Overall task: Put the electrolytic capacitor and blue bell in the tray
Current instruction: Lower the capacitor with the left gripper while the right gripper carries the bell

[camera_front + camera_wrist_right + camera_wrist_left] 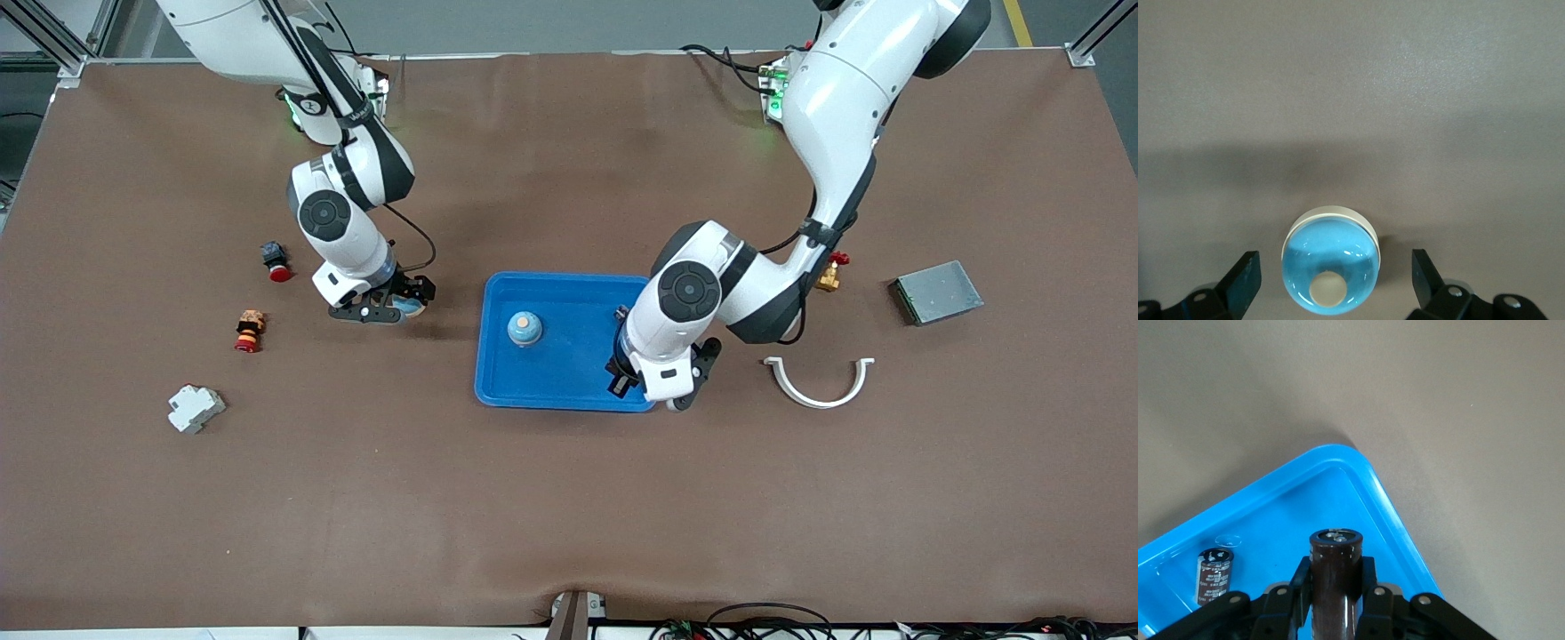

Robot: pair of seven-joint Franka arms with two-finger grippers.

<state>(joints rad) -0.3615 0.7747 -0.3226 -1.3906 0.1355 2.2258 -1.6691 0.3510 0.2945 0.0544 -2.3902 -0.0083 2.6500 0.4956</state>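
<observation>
The bright blue tray (pixel 569 387) lies mid-table. My left gripper (pixel 624 366) is over the tray's end toward the left arm's end of the table. It is shut on a dark brown electrolytic capacitor (pixel 1335 577) that sticks out past the fingertips (pixel 1286 587). A second, black capacitor (pixel 1215 577) stands in the tray (pixel 1338 487). One blue bell (pixel 524 328) sits in the tray. Another blue bell (pixel 1330 270) with a cream button rests on the brown mat beside the tray, toward the right arm's end. My right gripper (pixel 1335 280) is open around it, fingers (pixel 1245 280) apart from its sides.
Toward the right arm's end lie a red push-button (pixel 276 260), a red-and-yellow stacked part (pixel 250 331) and a white breaker (pixel 195 408). Toward the left arm's end lie a white curved clip (pixel 820 382), a brass valve (pixel 831 274) and a grey metal box (pixel 938 292).
</observation>
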